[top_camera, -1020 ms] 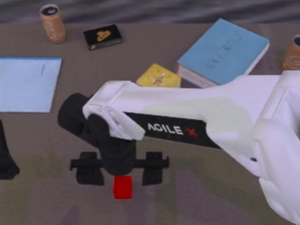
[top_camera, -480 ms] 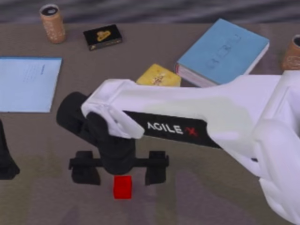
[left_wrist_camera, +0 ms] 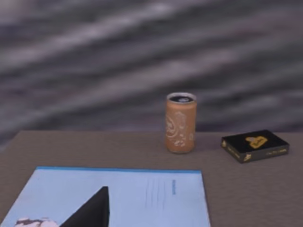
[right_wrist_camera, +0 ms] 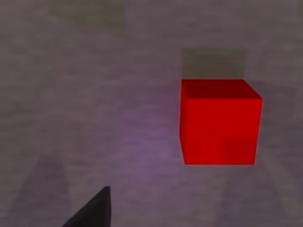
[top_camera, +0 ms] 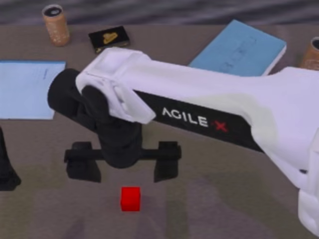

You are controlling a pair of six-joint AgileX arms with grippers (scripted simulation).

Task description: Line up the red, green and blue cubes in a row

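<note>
Overhead, the right arm (top_camera: 209,117) spans most of the table (top_camera: 219,199), reaching from the right edge across to left of centre. Its white casing hides the middle of the tabletop. The right gripper (top_camera: 123,163) hangs at the end, its two dark fingers spread wide apart with nothing between them. It is raised above the surface, beside the red cube and not touching it.

A blue book (top_camera: 244,50) lies at the back right, partly covered by the arm. A pale blue sheet (top_camera: 25,89) lies flat on the left side. At the left edge, the left gripper (top_camera: 6,169) shows only as a dark shape, and I cannot tell how its fingers stand.

A tan can (top_camera: 55,24) stands upright at the back left, with a black box (top_camera: 109,38) lying just beside it. Another can (top_camera: 311,55) stands at the right edge.

The red cube (top_camera: 130,198) sits alone on the table near the front edge, left of centre. The right wrist view shows it flat on the surface.
</note>
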